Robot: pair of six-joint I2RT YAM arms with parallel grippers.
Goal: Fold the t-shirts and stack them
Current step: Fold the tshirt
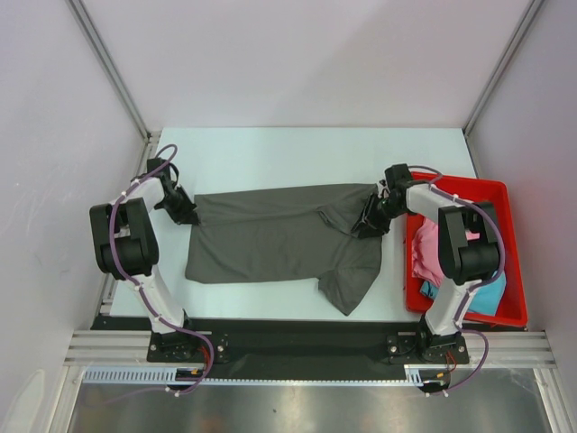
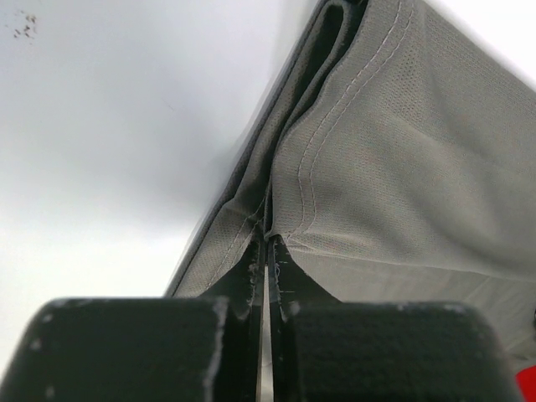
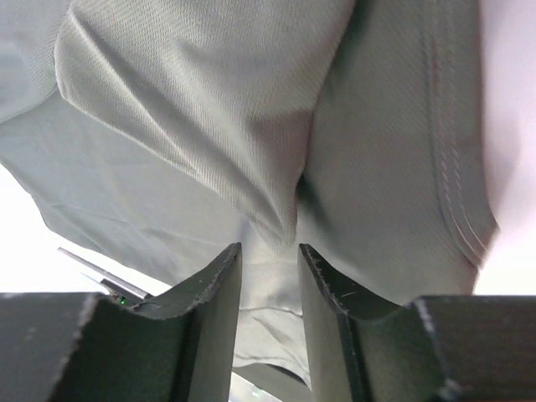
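Observation:
A large dark charcoal-grey t-shirt point(image 1: 270, 239) lies spread across the white table, with one sleeve trailing toward the near edge. My left gripper point(image 1: 185, 214) sits at its left edge, shut on the stitched hem point(image 2: 301, 201); the left wrist view shows the jaws pressed together around the cloth point(image 2: 394, 167) at the gripper tips point(image 2: 268, 243). At the shirt's right edge my right gripper point(image 1: 368, 225) has its jaws apart, and a fold of the grey cloth point(image 3: 209, 109) hangs down to its tips point(image 3: 270, 247). A pink t-shirt point(image 1: 424, 257) and a turquoise t-shirt point(image 1: 487, 293) lie bunched in the tray.
A red rectangular plastic tray point(image 1: 516, 262) stands at the table's right side, just beyond my right arm. Grey walls with metal posts enclose the table on three sides. Bare white tabletop point(image 1: 297, 153) lies beyond the shirt.

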